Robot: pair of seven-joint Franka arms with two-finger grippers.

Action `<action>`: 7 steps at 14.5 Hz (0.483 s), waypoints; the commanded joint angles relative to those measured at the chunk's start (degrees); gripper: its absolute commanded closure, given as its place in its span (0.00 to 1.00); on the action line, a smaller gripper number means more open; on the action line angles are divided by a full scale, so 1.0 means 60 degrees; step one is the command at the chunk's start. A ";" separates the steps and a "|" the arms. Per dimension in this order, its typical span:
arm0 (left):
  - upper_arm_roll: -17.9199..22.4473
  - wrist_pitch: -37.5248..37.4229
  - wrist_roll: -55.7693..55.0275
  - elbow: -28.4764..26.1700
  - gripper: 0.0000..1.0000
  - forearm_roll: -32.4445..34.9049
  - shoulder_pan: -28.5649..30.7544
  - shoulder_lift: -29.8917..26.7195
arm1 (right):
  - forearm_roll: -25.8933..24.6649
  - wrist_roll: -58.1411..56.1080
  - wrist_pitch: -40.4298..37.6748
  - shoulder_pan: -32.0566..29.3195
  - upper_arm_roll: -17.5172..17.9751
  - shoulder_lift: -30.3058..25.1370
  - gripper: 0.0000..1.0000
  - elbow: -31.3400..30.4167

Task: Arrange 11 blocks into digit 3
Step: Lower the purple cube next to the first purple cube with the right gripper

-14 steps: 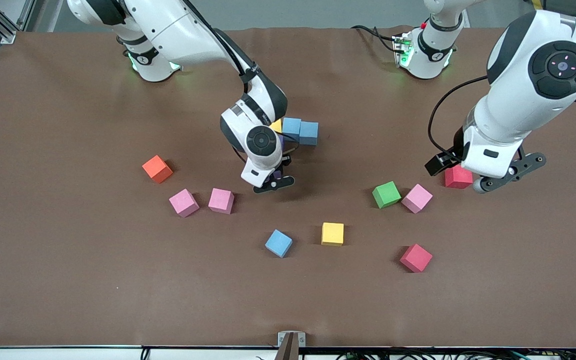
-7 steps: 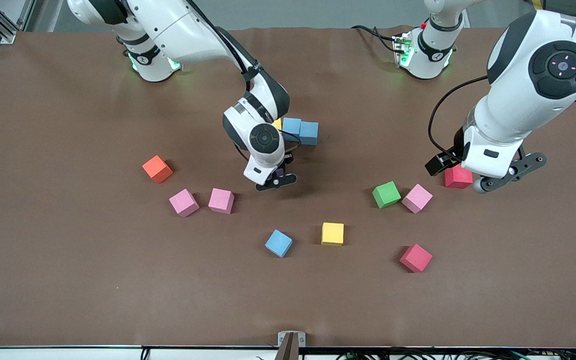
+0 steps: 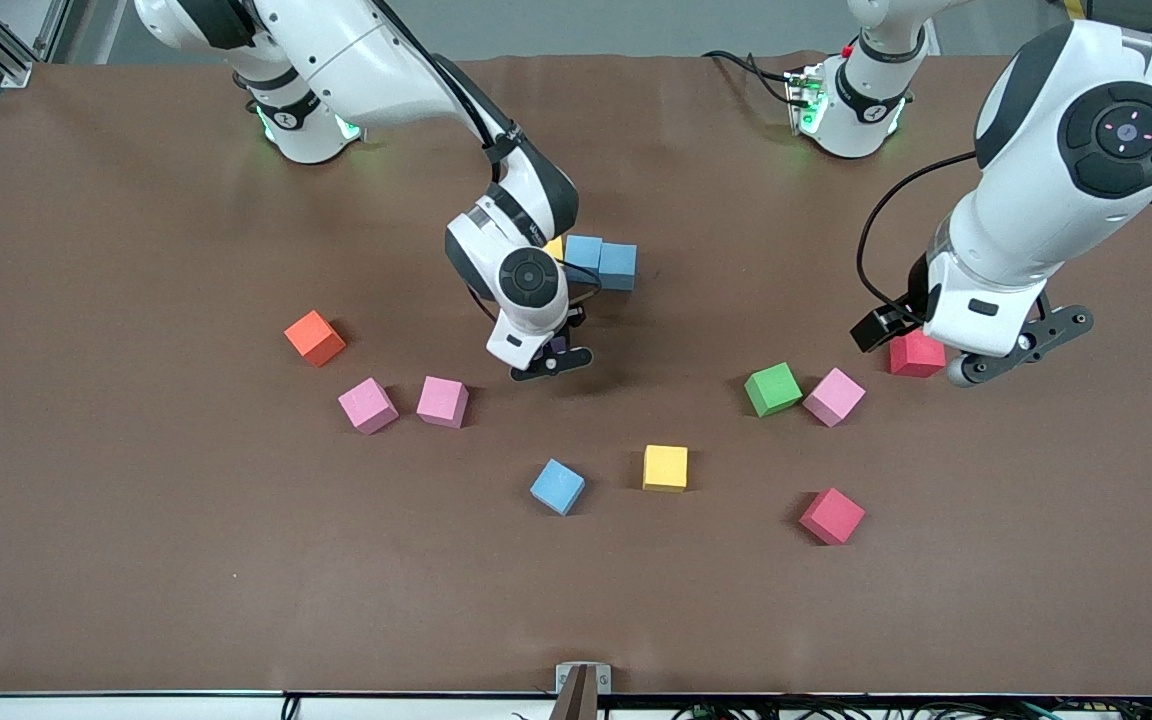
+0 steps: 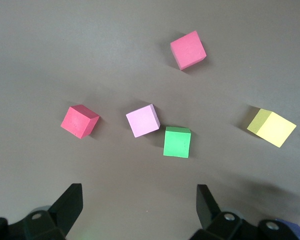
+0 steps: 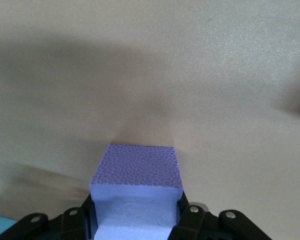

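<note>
My right gripper [image 3: 553, 352] is shut on a purple block [image 5: 137, 192], low over the table and just nearer the camera than a short row of blocks: yellow [image 3: 555, 250], light blue [image 3: 583, 252] and blue [image 3: 617, 266]. In the front view only a sliver of the purple block [image 3: 559, 345] shows under the hand. My left gripper [image 4: 139, 207] hangs open and empty above the table beside a red block [image 3: 914, 354]. Its wrist view shows that red block [image 4: 80, 121], a pink one [image 4: 143, 120] and a green one [image 4: 177, 142].
Loose blocks lie around: orange [image 3: 315, 337], two pink [image 3: 368, 405] [image 3: 442, 401], light blue [image 3: 557, 486], yellow [image 3: 665, 467], green [image 3: 773, 389], pink [image 3: 834, 396] and red [image 3: 832, 516]. The brown mat [image 3: 136, 560] covers the table.
My right gripper, with the purple block in it, has shifted slightly toward the row of blocks and then held still. The left arm has not moved.
</note>
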 commanded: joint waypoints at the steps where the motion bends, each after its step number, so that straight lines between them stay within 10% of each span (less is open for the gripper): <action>1: -0.0030 -0.0078 0.0196 0.0084 0.00 0.0040 0.0068 -0.0046 | 0.0149 0.0132 0.0011 0.0106 -0.0071 -0.0079 0.91 -0.0173; 7: -0.0030 -0.0093 0.0196 0.0084 0.00 0.0040 0.0068 -0.0061 | 0.0149 0.0162 0.0011 0.0164 -0.0071 -0.0079 0.91 -0.0173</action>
